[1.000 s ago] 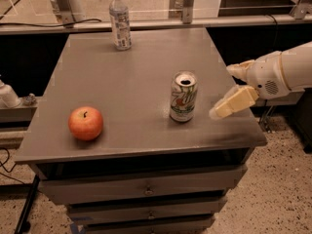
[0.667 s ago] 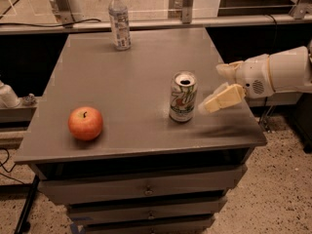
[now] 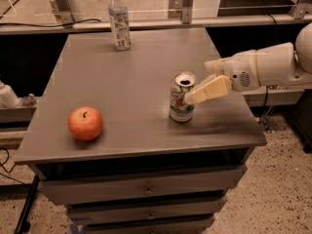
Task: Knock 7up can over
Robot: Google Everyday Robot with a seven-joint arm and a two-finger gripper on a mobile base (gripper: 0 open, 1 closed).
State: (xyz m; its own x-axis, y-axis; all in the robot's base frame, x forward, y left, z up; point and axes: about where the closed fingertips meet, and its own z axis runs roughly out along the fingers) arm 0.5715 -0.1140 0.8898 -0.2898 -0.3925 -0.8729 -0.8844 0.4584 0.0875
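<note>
Can (image 3: 181, 103) stands upright on the tabletop (image 3: 136, 77) near its right edge, not yet toppled; gripper (image 3: 199, 84) at its right, fingers (image 3: 210, 88) spread, lower tip touching the can's upper side; the knock itself remains.

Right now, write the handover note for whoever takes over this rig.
End effector: reaching in from the right, tip against or just short of the can's upper half; contact cannot be confirmed.
Can: upright on the table, right front area.
Done: approach to the can.
Left: push it sideways until it topples.
Apple and bottle stand well apart from it.
</note>
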